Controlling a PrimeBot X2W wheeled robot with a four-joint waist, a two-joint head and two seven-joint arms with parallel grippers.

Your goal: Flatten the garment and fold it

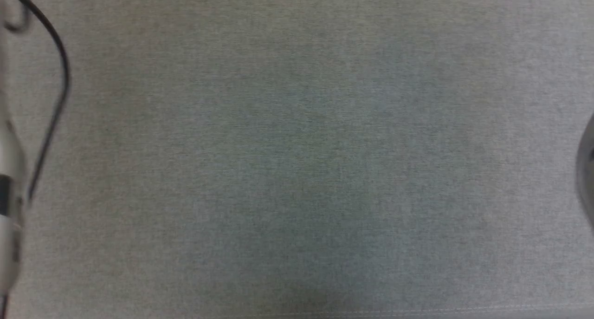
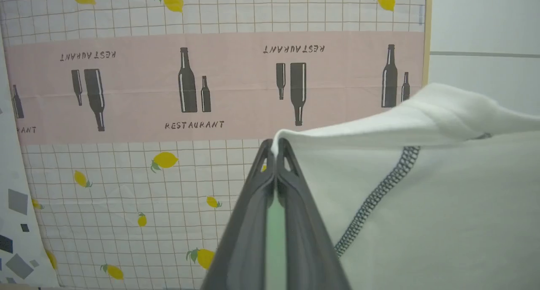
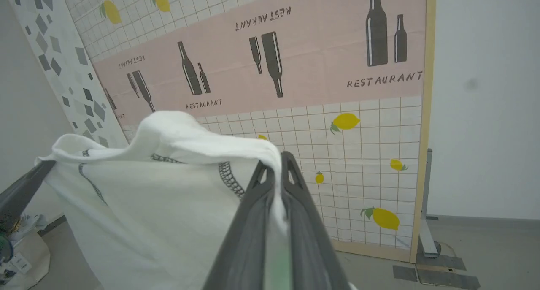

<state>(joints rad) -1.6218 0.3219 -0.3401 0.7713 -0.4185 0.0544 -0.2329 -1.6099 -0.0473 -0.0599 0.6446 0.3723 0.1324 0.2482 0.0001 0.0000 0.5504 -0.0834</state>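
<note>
Left claw (image 2: 275, 152) is clenched on the shirt (image 2: 422, 214) at its top edge, the cloth hanging toward 4 o'clock. Right claw (image 3: 276, 163) grips another edge, the shirt spreading toward 8 o'clock, held aloft. Beyond stands a lemon-and-bottle screen (image 2: 126, 91). The head view shows a grey worktop (image 1: 297, 152).

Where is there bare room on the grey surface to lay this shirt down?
The grey surface is bare across its whole middle, from the black cable and pale forearm at the left edge to a blurred dark shape at the right edge. Those edges are the crowded spots. The garment hangs pinched by the left gripper and right gripper.
</note>
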